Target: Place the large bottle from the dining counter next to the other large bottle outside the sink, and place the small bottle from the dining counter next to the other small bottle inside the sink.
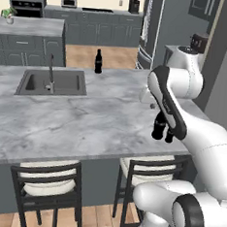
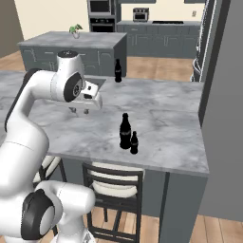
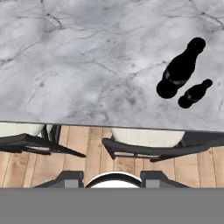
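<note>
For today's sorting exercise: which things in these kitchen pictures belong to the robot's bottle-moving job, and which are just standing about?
Job:
- large bottle
- small bottle
- dining counter
- sink
- far large bottle

Standing about:
- chairs
- potted plant
- wall oven

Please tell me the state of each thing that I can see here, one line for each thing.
large bottle: upright on the dining counter, not held
small bottle: upright beside the large bottle, not held
other large bottle: upright on the counter beyond the sink
end effector: above the counter, holding nothing
stool: pushed under the counter edge
</note>
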Controlling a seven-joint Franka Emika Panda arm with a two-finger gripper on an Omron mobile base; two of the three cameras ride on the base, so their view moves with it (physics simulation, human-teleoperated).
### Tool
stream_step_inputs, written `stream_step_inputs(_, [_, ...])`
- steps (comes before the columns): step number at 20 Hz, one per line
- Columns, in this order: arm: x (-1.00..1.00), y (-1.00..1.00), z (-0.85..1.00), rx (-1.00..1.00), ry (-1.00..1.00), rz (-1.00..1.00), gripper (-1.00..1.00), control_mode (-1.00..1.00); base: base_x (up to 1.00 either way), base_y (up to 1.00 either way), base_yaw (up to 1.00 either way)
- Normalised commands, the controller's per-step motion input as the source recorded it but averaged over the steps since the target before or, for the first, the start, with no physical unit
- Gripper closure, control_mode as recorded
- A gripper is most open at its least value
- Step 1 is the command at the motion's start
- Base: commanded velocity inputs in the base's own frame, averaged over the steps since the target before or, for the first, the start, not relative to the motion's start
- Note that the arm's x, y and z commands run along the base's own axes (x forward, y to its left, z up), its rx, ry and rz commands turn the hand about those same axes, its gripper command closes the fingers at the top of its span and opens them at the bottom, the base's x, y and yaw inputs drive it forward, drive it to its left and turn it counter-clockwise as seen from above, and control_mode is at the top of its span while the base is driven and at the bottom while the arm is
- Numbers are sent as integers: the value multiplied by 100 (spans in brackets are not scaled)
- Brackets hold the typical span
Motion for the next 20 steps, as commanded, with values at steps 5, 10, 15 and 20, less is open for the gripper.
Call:
stream_step_inputs(5, [-1, -9, -1, 0, 0, 0, -100, -100, 0, 0, 0])
stream_step_inputs(10, [0, -31, -13, 0, 4, 0, -100, -100, 0, 0, 0])
stream_step_inputs(15, [-3, -37, -11, 0, 5, -3, -100, -100, 0, 0, 0])
stream_step_inputs(20, [-24, -36, -12, 0, -1, -4, -100, -100, 0, 0, 0])
